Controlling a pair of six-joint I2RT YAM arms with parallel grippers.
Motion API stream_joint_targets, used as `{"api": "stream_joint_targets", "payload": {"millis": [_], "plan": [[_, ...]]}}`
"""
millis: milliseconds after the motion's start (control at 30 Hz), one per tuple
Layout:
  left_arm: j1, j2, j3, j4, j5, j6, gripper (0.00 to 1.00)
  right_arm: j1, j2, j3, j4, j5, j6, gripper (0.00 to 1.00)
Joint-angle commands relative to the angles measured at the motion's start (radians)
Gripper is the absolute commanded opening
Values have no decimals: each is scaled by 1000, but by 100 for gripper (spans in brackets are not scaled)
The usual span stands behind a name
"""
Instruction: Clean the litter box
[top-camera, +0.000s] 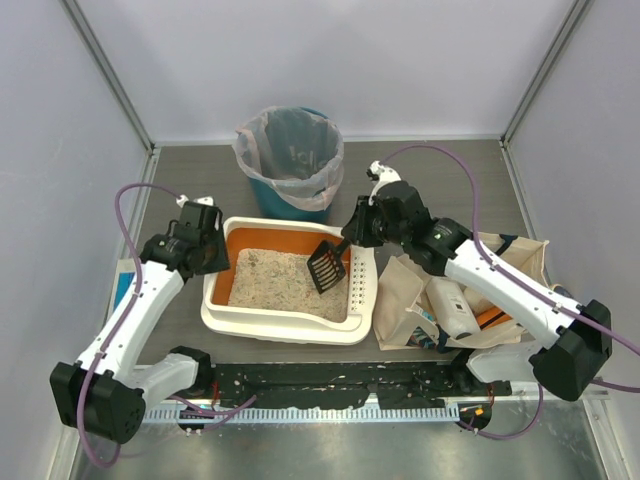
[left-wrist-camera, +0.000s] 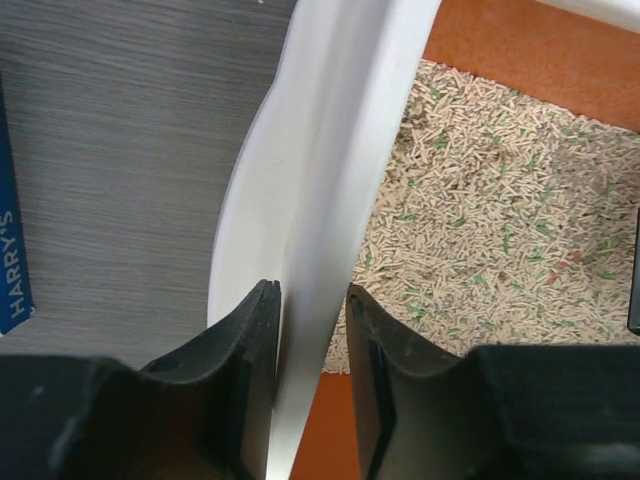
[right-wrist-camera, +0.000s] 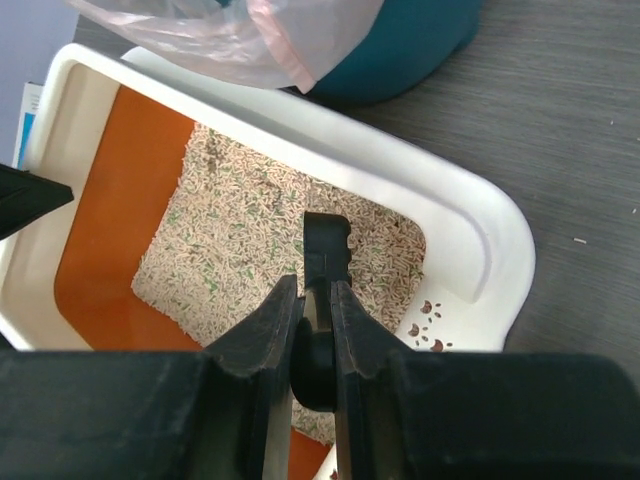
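Observation:
The litter box (top-camera: 290, 325) is a cream-white tray with orange inner walls and grey-beige litter (top-camera: 280, 280), in the middle of the table. My left gripper (top-camera: 212, 262) sits at its left edge. In the left wrist view the left gripper (left-wrist-camera: 310, 290) is closing its jaws round the white rim (left-wrist-camera: 330, 120), one finger outside and one over the litter (left-wrist-camera: 500, 200). My right gripper (top-camera: 350, 235) is shut on the handle of a black slotted scoop (top-camera: 326, 265). The scoop (right-wrist-camera: 326, 240) hangs over the litter near the perforated end, in line with the right gripper (right-wrist-camera: 312, 285).
A teal bin with a plastic liner (top-camera: 290, 160) stands just behind the litter box. A beige tote bag (top-camera: 400, 300) with bottles in it lies against the box's right side. A blue box (top-camera: 122, 285) lies to the left, under the left arm.

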Motion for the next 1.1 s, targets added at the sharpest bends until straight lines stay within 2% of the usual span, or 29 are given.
{"api": "stream_joint_targets", "payload": {"millis": [0, 67, 100, 167, 367, 633, 867, 1067], "plan": [[4, -27, -9, 45, 17, 36, 31, -3, -2, -85, 208, 43, 51, 1], [4, -31, -12, 51, 20, 42, 29, -3, -5, -144, 271, 65, 91, 1], [4, -34, -12, 54, 25, 45, 24, -3, -2, -159, 314, 86, 99, 1], [4, -33, -11, 56, 40, 50, 21, -3, 3, -168, 314, 128, 117, 1], [4, -30, -9, 56, 68, 50, 16, 14, -19, -100, 176, 315, 76, 1], [4, -76, -44, 85, 71, 15, 11, 69, -4, -48, 86, 389, 39, 1], [3, -106, -78, 112, 86, 7, 7, 138, 101, 67, -20, 491, 31, 1], [3, -116, -101, 132, 99, 21, 6, 137, 159, -5, -22, 469, 71, 1]]}}
